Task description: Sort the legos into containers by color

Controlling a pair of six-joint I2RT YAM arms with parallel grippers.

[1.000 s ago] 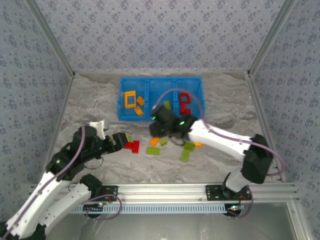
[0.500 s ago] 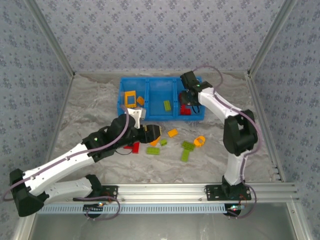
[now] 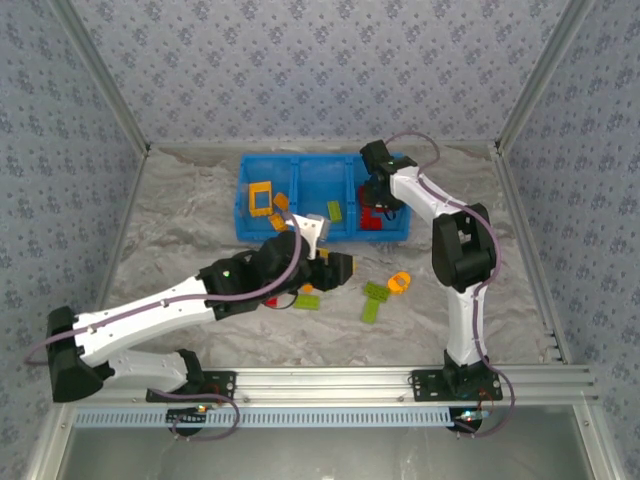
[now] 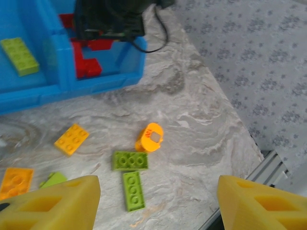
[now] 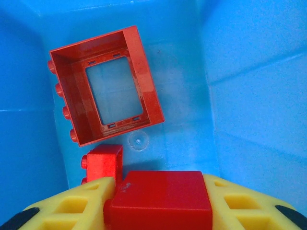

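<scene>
My right gripper (image 5: 159, 191) is shut on a red brick (image 5: 160, 199), low inside the right compartment of the blue bin (image 3: 300, 232). A red open frame (image 5: 105, 91) and a small red brick (image 5: 102, 163) lie on that compartment's floor. Seen from above, the right gripper (image 3: 378, 196) hangs over this compartment. My left gripper (image 4: 157, 184) is open and holds nothing, above two lime green bricks (image 4: 129, 160) (image 4: 133, 190) and an orange round piece (image 4: 151, 137). In the top view the left gripper (image 3: 340, 268) is mid-table.
A yellow frame (image 3: 260, 198) lies in the bin's left compartment and a green brick (image 3: 334, 210) in the middle one. Loose orange bricks (image 4: 72, 139) (image 4: 17, 182) lie left of the green ones. The table's edge rail (image 4: 268, 167) is close on the right.
My right gripper went from the loose pile mid-table to the bin's right compartment with the red brick. My left arm reached from the left side to the middle, over the loose legos.
</scene>
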